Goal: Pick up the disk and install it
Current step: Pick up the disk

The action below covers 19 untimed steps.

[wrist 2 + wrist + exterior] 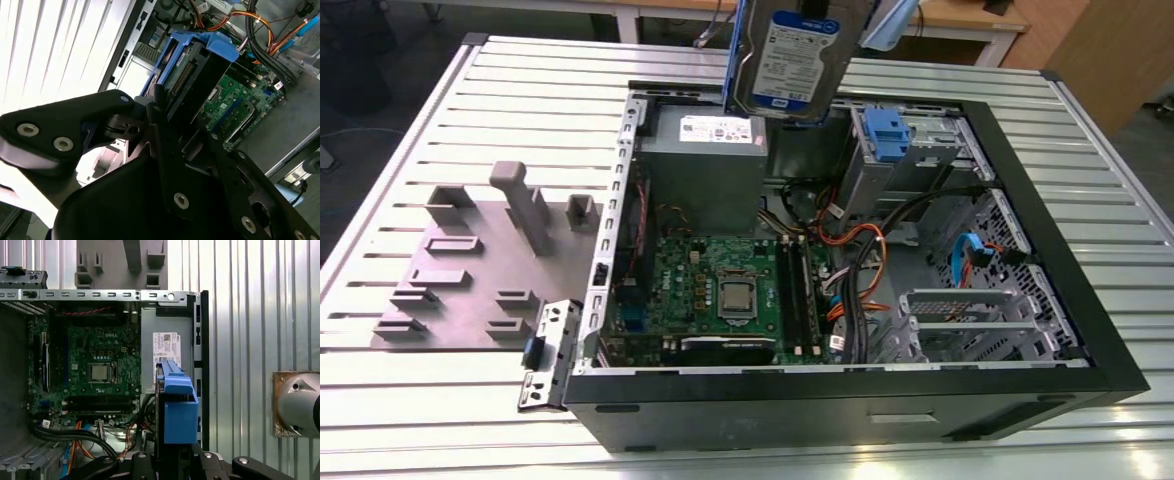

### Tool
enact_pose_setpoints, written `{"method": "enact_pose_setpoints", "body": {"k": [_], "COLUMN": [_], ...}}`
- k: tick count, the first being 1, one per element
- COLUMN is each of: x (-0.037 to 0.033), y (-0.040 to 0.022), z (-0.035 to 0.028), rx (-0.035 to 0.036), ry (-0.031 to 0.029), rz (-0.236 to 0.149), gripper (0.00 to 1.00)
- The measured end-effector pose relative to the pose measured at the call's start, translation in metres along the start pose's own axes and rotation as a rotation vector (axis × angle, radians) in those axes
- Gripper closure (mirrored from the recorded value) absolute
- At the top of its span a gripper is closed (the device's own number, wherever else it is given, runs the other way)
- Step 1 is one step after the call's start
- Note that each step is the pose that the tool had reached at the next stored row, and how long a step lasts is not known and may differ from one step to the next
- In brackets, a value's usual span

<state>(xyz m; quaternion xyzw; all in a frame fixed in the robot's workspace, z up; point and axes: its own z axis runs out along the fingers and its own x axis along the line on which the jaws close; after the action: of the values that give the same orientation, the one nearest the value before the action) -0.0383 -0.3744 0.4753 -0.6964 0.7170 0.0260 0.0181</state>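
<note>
**Item 1: my gripper (172, 125).** The black fingers (159, 107) are clamped together on one end of the disk. I hold nothing else.

**Item 2: the disk (798, 60).** A silver drive with a white-and-blue label that faces the exterior camera. It is held upright in the air, off every surface. In the exterior view it stands at 12 o'clock from the motherboard, over the far end of the open case. In the first wrist view I see the disk (176, 400) edge-on, with its blue rail toward the camera.

**Item 3: computer case (854, 405).** A black tower lying on its side with the interior open upward.

**Item 4: motherboard (720, 290).** Green, lying flat on the case floor.

**Item 5: grey metal box (707, 175).** It has a white sticker on top and sits at 12 o'clock from the motherboard. The disk's lower edge overlaps it in the exterior view.

**Item 6: blue bracket (886, 135).** It sits in the bay at 1 o'clock from the motherboard and at 4 o'clock from the disk.

**Item 7: orange cables (854, 245).** At 3 o'clock from the motherboard.

**Item 8: grey fixture plate (480, 265).** At 9 o'clock from the case, on the slatted table (400, 400).
</note>
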Motion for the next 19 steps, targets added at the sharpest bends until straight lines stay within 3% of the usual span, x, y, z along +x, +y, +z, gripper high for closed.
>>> {"method": "enact_pose_setpoints", "body": {"k": [4,19], "x": [0.0096,0.0671], "y": [-0.0003,-0.0019], "z": [-0.0005,-0.0027], "rx": [0.0,0.0002], "ry": [0.0007,0.0005], "rz": [0.0,0.0], "gripper": [0.65,0.65]}}
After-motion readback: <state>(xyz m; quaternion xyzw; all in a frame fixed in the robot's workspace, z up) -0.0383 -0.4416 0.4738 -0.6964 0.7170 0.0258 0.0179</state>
